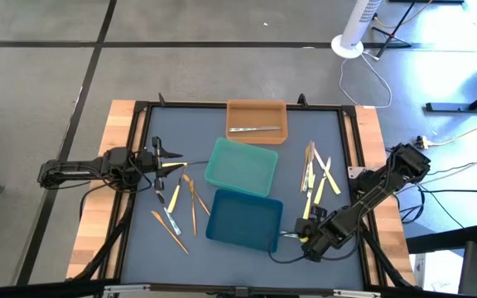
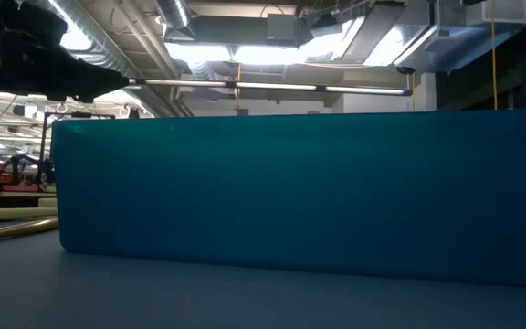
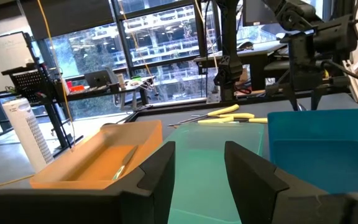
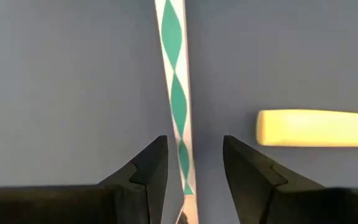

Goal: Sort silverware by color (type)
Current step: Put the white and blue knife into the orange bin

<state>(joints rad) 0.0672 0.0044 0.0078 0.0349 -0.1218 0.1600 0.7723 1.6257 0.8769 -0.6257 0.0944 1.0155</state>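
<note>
Yellow utensil lies beside the right gripper, whose parted fingers straddle a striped stick for pickup. Left gripper waits, parted and empty, facing the trays.

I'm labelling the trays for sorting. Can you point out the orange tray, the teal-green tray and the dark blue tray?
orange tray (image 1: pixel 276 108): high view, its right rim.
teal-green tray (image 1: pixel 240 168): high view, its bare floor.
dark blue tray (image 1: pixel 243 217): high view, its bare floor.

Three trays; perhaps a dozen utensils, too slim to count.
</note>
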